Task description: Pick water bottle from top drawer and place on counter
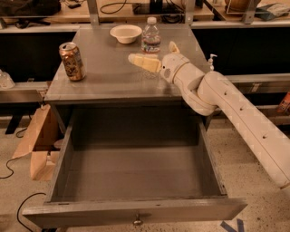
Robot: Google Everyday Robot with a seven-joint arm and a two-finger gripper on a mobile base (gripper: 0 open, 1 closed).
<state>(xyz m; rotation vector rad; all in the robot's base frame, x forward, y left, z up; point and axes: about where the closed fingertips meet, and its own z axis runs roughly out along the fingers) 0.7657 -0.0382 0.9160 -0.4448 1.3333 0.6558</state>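
Note:
The water bottle (151, 35) stands upright on the counter (108, 77), towards the front near the middle. It is clear with a white cap and a pale label band. My gripper (158, 55) is over the counter around the bottle, open. The near finger (143, 62) points left and crosses in front of the bottle's lower half. The far finger (173, 46) is to the bottle's right. I cannot tell if either finger touches the bottle. The top drawer (136, 212) is pulled fully out below the counter, and its box is empty.
A gold-brown soda can (71, 61) stands at the counter's left. A white bowl (126, 33) sits at the back. A small white pump bottle (210, 61) is right of the cabinet. Cardboard (35, 140) leans at the left. A wooden desk with cables (136, 9) runs behind.

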